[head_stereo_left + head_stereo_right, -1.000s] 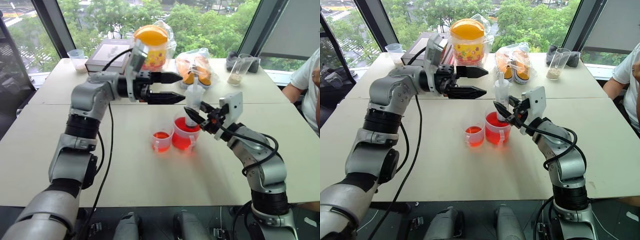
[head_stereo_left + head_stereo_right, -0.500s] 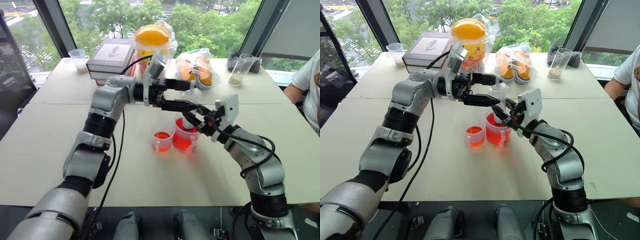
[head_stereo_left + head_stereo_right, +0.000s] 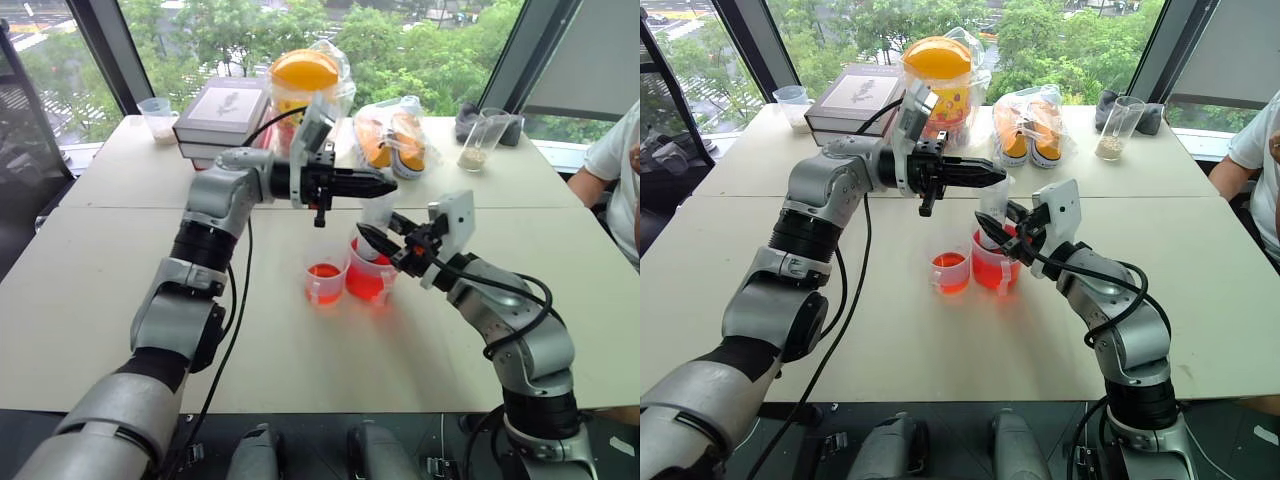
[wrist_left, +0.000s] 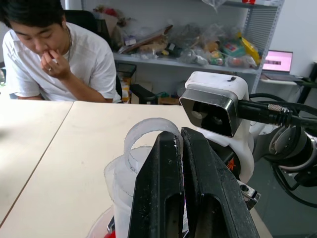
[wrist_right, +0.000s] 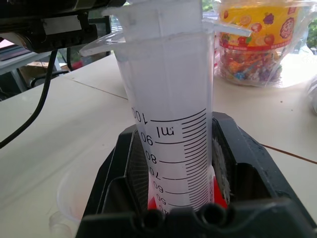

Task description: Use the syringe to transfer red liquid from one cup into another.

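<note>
Right hand (image 3: 992, 224) grips the syringe (image 3: 992, 205) barrel; left hand (image 3: 985, 175) pinches its plunger.

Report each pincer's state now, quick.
Left pincer: closed on the plunger top of the syringe.
Right pincer: closed around the syringe's barrel.

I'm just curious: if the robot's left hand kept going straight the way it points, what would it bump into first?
The left hand, shut, points sideways at the syringe top, which the right hand holds upright over the big cup. It would likely meet the plunger first; depth is hard to judge.
</note>
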You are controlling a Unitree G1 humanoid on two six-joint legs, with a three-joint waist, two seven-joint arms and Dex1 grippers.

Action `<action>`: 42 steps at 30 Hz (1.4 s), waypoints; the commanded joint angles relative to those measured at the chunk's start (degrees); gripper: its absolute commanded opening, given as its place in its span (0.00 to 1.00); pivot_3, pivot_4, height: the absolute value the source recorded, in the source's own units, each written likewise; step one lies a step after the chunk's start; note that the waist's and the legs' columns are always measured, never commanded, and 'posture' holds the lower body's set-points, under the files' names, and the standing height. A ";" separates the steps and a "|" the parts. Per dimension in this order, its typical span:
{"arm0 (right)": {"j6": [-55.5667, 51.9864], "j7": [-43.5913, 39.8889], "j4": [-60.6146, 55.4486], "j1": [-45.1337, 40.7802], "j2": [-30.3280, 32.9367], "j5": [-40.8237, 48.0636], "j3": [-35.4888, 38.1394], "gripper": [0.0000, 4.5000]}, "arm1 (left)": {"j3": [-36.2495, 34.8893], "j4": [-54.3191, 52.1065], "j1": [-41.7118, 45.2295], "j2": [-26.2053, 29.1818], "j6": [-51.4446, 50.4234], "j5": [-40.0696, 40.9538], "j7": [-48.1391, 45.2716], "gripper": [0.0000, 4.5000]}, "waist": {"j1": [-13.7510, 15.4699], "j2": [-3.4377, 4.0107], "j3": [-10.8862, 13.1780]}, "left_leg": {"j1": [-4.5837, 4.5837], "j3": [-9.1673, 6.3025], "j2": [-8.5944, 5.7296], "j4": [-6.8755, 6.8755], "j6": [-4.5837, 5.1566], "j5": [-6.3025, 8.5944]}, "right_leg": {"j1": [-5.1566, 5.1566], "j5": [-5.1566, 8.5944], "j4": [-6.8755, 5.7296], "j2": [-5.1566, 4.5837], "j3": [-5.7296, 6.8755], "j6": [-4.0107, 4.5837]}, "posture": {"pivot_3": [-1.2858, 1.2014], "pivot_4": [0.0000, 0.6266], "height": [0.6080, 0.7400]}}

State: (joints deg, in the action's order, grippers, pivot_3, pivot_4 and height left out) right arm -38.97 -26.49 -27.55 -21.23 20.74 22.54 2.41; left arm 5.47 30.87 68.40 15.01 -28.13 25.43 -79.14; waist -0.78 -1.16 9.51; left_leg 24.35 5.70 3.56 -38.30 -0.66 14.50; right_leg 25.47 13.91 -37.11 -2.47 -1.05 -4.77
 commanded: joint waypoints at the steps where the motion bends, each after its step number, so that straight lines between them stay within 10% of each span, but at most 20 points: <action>1: -1.60 -0.08 -1.07 0.48 0.76 1.14 -0.48 0.31 | -2.79 -0.38 4.28 0.03 1.27 1.33 0.33 0.00 | -0.01 0.00 0.00 | 0.00 0.00 0.00 0.00 0.00 0.00 | 0.00 0.00 0.00 0.00 0.00 0.00 | 0.52 0.24 1.00; 42: -3.55 -0.69 -1.15 0.56 3.29 1.72 -1.61 0.31 | -5.13 5.22 8.56 0.41 4.77 0.73 1.00 0.00 | -0.02 -0.01 0.00 | 0.01 -0.01 0.00 0.00 0.00 0.00 | 0.00 0.00 0.00 0.00 0.00 0.00 | 0.52 0.24 1.00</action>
State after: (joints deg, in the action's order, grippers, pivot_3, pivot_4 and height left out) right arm -41.18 -26.19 -27.08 -21.03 23.40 23.33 1.89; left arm 4.64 38.55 73.20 14.39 -25.60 24.41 -79.38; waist -0.80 -1.16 9.51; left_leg 24.35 5.69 3.56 -38.29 -0.66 14.50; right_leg 25.47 13.91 -37.11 -2.47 -1.05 -4.77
